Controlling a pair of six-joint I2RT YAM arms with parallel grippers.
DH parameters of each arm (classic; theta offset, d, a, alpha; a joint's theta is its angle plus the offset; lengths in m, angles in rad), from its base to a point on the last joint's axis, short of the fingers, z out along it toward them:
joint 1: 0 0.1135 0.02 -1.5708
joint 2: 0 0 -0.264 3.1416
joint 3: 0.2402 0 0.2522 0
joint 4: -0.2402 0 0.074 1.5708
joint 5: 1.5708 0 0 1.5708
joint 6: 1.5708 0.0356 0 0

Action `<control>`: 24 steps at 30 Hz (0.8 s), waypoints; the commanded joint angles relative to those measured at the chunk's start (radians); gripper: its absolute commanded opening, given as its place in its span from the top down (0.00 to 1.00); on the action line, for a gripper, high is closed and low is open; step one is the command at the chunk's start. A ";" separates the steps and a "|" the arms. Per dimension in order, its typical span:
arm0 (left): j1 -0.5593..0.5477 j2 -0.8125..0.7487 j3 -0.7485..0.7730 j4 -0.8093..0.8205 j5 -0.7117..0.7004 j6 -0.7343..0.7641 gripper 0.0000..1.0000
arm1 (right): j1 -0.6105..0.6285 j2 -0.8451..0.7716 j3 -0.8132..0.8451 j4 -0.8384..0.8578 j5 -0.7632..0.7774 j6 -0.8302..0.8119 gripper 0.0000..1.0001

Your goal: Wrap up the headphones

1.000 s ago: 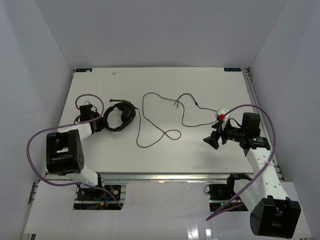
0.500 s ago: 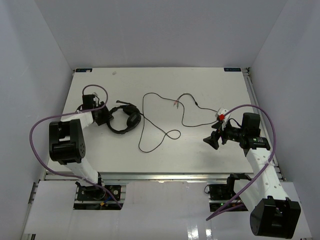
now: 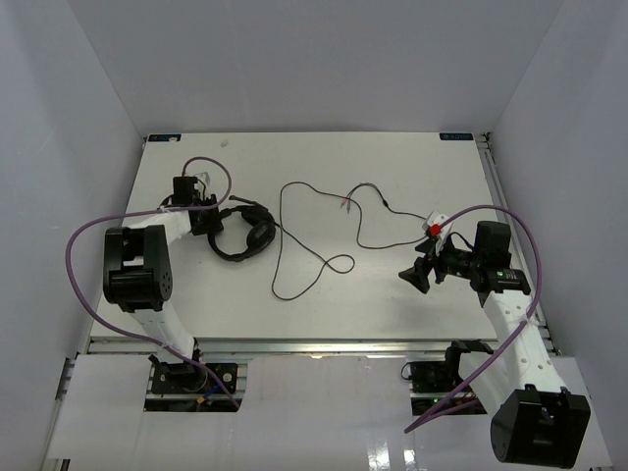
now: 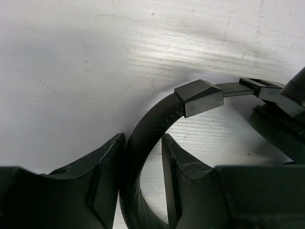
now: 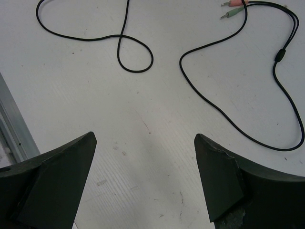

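- The worktop (image 3: 392,304) carries everything. The headphones sit at its left and their cord trails right across the middle.
- The cord (image 3: 312,257) leaves the earcups, drops toward the near side, closes a small loop near the centre and then wanders far and right. Its long run lies left to right, and none of it is wound round the headphones yet.
- The headphones (image 3: 243,234) lie flat with the earcups on the right. The headband (image 4: 157,119) arches left toward the left arm.
- The left claw (image 4: 141,143) is part open, one finger on each side of the headband but not pinching it.
- The right claw (image 5: 144,139) is spread wide and holds nothing. It hangs over bare worktop at the right and points left.
- The plugs (image 5: 231,9), one pink and one green, lie at the far middle, beyond the right claw and apart from it.
- With the left claw loose around the headband, I judge that gathering the cord falls to the right arm. The slack lies left and far of its claw, nearer to it than to the left one.
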 commanded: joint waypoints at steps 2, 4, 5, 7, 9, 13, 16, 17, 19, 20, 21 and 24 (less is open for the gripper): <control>-0.064 0.096 -0.091 -0.208 -0.143 0.041 0.53 | -0.002 -0.006 0.033 -0.005 -0.028 0.002 0.10; -0.065 0.094 -0.090 -0.208 -0.145 0.033 0.54 | -0.002 -0.006 0.033 -0.004 -0.024 0.002 0.10; -0.065 0.089 -0.091 -0.209 -0.144 0.030 0.55 | -0.002 -0.006 0.033 -0.005 -0.022 0.002 0.10; -0.066 0.073 -0.102 -0.215 -0.141 0.023 0.54 | -0.002 -0.006 0.033 -0.005 -0.023 0.002 0.10; -0.066 0.044 -0.116 -0.216 -0.138 0.011 0.50 | -0.002 -0.006 0.033 -0.005 -0.025 0.002 0.10; -0.065 -0.009 -0.139 -0.221 -0.112 -0.027 0.46 | -0.002 -0.001 0.035 -0.005 -0.032 0.003 0.10; -0.065 -0.013 -0.144 -0.224 -0.076 -0.045 0.55 | -0.002 -0.002 0.034 -0.007 -0.029 0.003 0.10; -0.065 -0.010 -0.145 -0.224 -0.073 -0.048 0.60 | -0.002 -0.004 0.034 -0.007 -0.028 0.003 0.10; -0.065 -0.002 -0.143 -0.223 -0.072 -0.049 0.69 | -0.002 -0.004 0.033 -0.007 -0.027 0.003 0.10; -0.065 0.003 -0.141 -0.222 -0.074 -0.049 0.74 | -0.002 -0.004 0.033 -0.006 -0.027 0.003 0.10; -0.065 0.006 -0.138 -0.222 -0.075 -0.049 0.79 | -0.002 -0.005 0.033 -0.005 -0.027 0.003 0.10; -0.065 -0.001 -0.116 -0.221 -0.072 -0.050 0.94 | -0.002 -0.004 0.032 -0.007 -0.024 0.003 0.10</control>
